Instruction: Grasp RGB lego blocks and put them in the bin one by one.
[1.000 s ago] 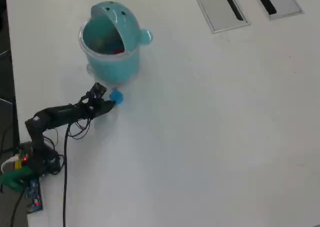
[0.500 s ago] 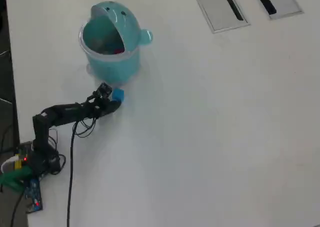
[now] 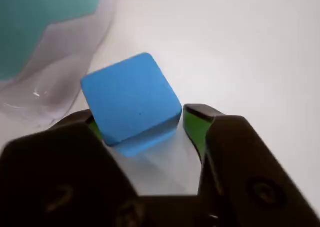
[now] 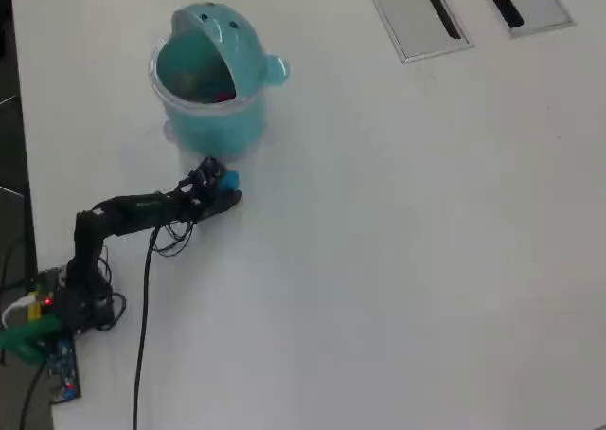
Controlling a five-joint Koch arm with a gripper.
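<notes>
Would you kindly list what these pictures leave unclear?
- Gripper grip on the blue block: the wrist view shows jaws beside it, contact unclear; too small overhead.
- Bin contents: a red speck shows overhead; the lid hides the rest.
- Bin in the wrist view: cropped, blurred.

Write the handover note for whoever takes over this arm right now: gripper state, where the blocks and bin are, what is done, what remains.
Gripper: open, jaws either side of the blue block, not yet closed on it.
Blue block: on the table, just in front of the bin.
Bin: lid open; something red shows inside. The yellow-green block is not visible.
Left: close on the blue block, lift it, drop it in the bin.
</notes>
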